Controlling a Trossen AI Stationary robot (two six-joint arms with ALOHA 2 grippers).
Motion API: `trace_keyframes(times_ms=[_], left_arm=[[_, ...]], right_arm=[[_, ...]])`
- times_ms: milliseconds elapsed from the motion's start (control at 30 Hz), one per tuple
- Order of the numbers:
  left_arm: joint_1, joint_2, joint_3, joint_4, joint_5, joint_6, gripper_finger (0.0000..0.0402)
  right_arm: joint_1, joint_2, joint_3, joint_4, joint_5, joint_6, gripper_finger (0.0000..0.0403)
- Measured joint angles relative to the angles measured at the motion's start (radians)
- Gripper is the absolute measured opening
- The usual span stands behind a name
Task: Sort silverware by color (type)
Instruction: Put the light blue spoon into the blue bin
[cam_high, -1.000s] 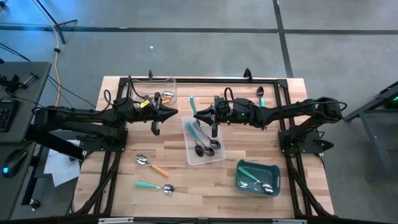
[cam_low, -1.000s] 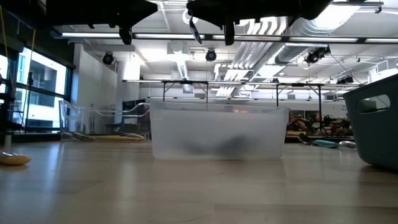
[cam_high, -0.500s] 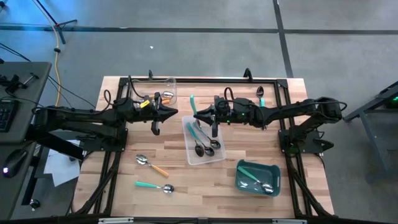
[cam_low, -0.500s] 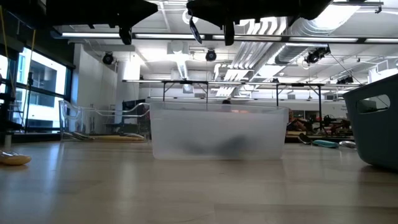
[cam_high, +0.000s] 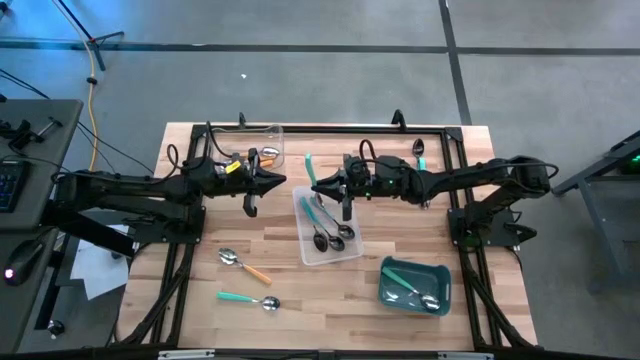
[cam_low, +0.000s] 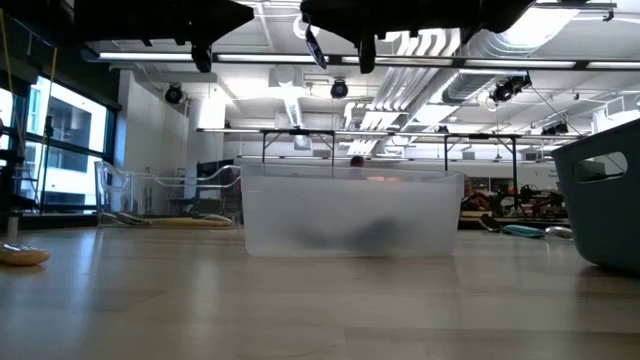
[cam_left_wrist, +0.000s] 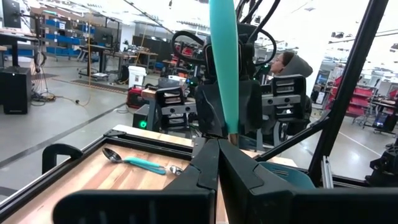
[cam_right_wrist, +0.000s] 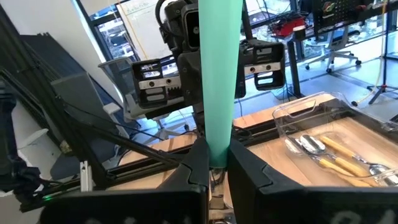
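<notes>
Teal spoon (cam_right_wrist: 219, 74) seen clamped in right gripper (cam_right_wrist: 211, 163); left gripper (cam_left_wrist: 217, 163) clenched, empty. Wood table (cam_high: 300, 290).

The two arms reach over the middle of the table (cam_high: 300, 290), the left gripper (cam_high: 283, 181) and right gripper (cam_high: 313, 186) facing each other with a clear gap between them. Just below the right gripper in the high view, the clear tray (cam_high: 350, 252) of spoons takes up the centre. The teal bin (cam_high: 414, 284) blocks the lower right, and another clear tray (cam_high: 272, 135) (holding orange-handled spoons) sits at the upper left corner. Loose obstacles lie lower left: an orange-handled spoon (cam_high: 244, 264) and a teal-handled spoon (cam_high: 248, 299). Bare wood shows along the bottom edge between that spoon and the bin.
</notes>
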Motion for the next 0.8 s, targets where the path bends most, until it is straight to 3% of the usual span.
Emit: trace_keyframes(times_ms=[100, 400, 633, 800], left_arm=[[0.0, 0.0, 0.0, 0.0, 0.0, -0.001, 0.0001], [0.0, 0.0, 0.0, -0.002, -0.001, -0.017, 0.0001], [0.0, 0.0, -0.001, -0.004, -0.052, -0.017, 0.0001], [0.0, 0.0, 0.0, -0.004, -0.07, -0.017, 0.0001]], right_arm=[[0.0, -0.04, -0.001, -0.088, -0.018, 0.016, 0.0016], [0.059, -0.35, -0.001, -0.713, 0.013, 0.101, 0.0016], [0.219, -0.542, -0.001, -1.101, 0.219, 0.284, 0.0016], [0.283, -0.595, -0.001, -1.243, 0.359, 0.36, 0.0016]])
